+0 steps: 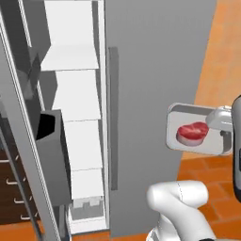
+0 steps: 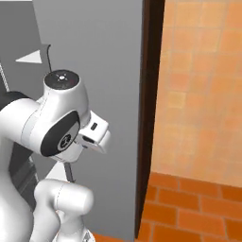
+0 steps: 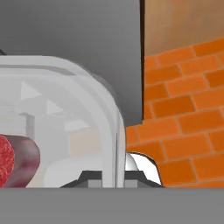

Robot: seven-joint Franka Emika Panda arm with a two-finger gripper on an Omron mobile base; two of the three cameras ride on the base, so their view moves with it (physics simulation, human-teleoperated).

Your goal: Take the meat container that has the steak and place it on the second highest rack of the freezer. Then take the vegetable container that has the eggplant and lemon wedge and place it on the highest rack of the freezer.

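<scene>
One tall grey-silver freezer takes up most of the left base view, its right door closed with a long vertical handle down its left edge. To the left of that handle the narrow white interior stands open, with flat white shelves stacked one above another and a small drawer-like bin at the bottom. The opened door swings out at the far left of that view, carrying a dark grey door bin. Behind it, at the lower left, dark brown drawers with pale handles show.

The room's wall is pale orange tile, and the floor is brighter orange brick with darker joints; both lie to the right of the freezer.

The meat container, a clear rounded tray with a pale grey rim, hangs in the air in front of the closed door's right edge, well apart from the open shelves. The steak, round and red with a pinkish-white rim, lies inside it.

The gripper is clamped on the container's right rim; in the hand view the rim runs down between the two finger tips.

No writing or brand mark can be read anywhere.
</scene>
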